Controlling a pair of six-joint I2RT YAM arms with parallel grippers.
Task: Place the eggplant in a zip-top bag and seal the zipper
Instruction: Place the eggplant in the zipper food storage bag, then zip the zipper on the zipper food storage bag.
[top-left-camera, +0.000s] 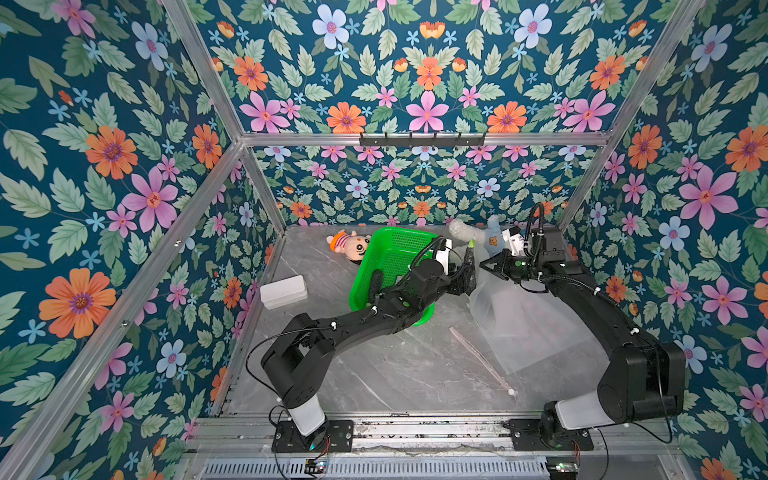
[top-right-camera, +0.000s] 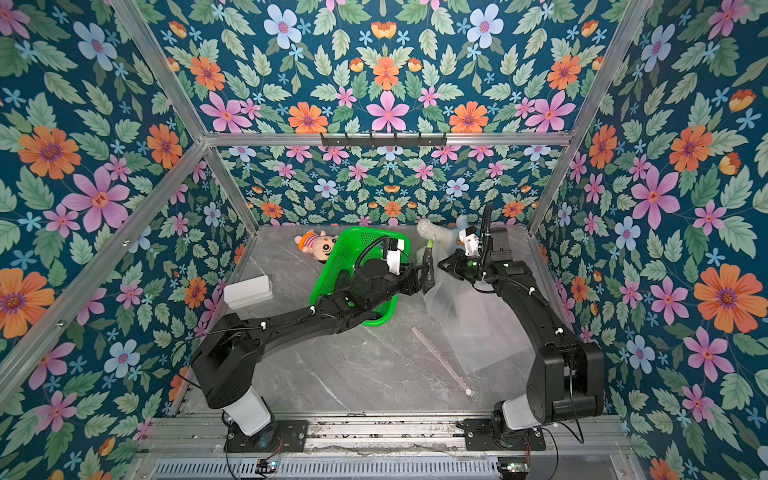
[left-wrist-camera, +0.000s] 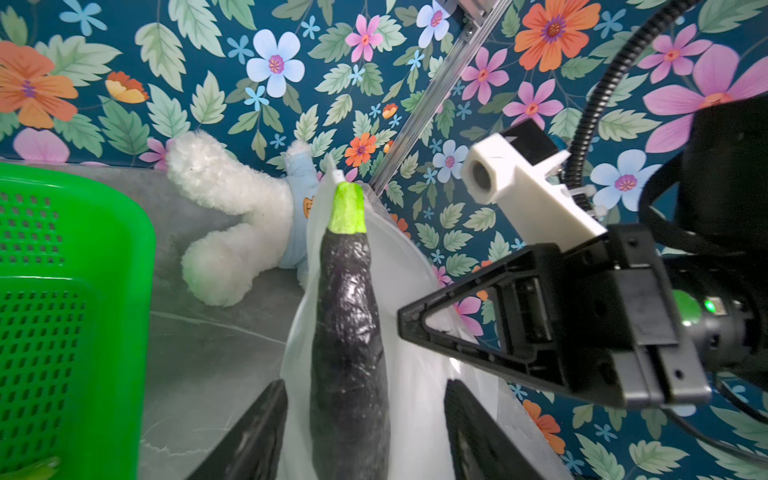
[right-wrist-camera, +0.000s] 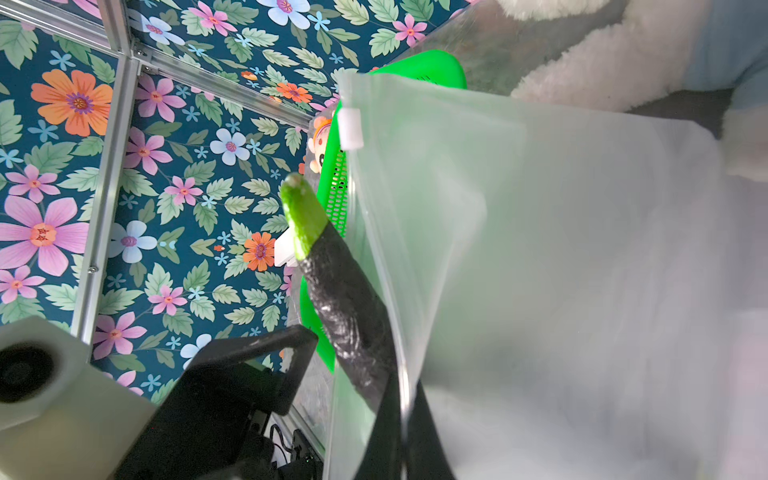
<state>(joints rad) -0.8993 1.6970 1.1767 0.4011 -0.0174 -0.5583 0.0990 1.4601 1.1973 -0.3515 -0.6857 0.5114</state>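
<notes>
The eggplant (left-wrist-camera: 349, 324), dark purple with a green stem, stands stem-up in the raised mouth of the translucent zip-top bag (top-left-camera: 523, 320). In both top views it shows at the bag's left edge (top-left-camera: 469, 266) (top-right-camera: 427, 270). My left gripper (left-wrist-camera: 365, 386) is open, with a gap between each finger and the eggplant's lower part. My right gripper (right-wrist-camera: 401, 415) is shut on the bag's mouth edge and holds it up beside the eggplant (right-wrist-camera: 345, 307). The zipper's white slider (right-wrist-camera: 350, 129) sits at the raised corner. The rest of the bag (top-right-camera: 478, 324) lies on the table.
A green basket (top-left-camera: 386, 257) lies under the left arm. By its back end are a doll (top-left-camera: 351, 245) on the left and a white plush bear (top-left-camera: 478, 232) on the right. A white box (top-left-camera: 284, 291) sits at the left wall. A pale-pink strip (top-left-camera: 478, 357) lies on the table in front of the bag and to its left.
</notes>
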